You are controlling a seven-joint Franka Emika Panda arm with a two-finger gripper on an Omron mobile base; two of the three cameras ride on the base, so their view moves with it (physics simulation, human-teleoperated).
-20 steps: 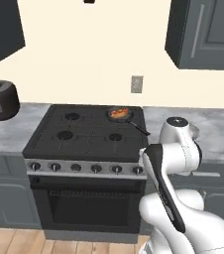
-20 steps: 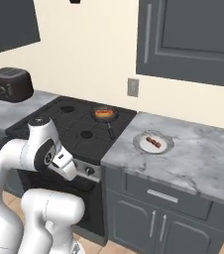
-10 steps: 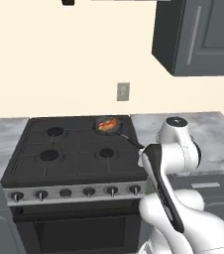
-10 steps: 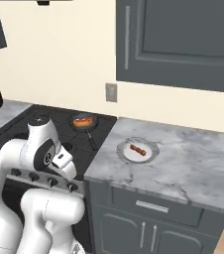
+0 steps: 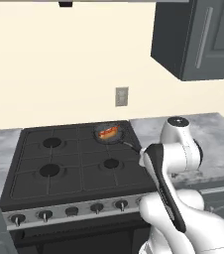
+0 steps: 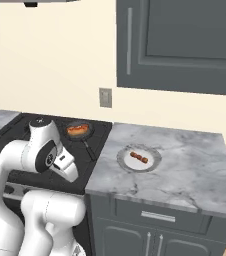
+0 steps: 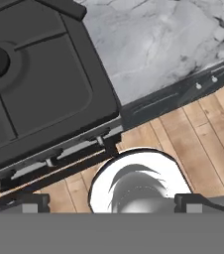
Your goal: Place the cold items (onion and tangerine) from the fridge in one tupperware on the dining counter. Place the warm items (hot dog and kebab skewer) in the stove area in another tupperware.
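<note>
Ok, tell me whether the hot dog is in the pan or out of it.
In: the hot dog lies inside the pan on the stove's back burner.

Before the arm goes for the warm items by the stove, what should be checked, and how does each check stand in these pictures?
1. Hot dog located: ok, it lies in the pan on the rear right burner of the stove.
2. Kebab skewer located: ok, on the plate on the counter right of the stove.
3. Gripper free: ok, open, nothing between its tips.
4. Gripper near a target: not ok, the hand view looks down at the stove's front edge and the wooden floor.
5. Tupperware for the warm items within sight: not ok.
</note>
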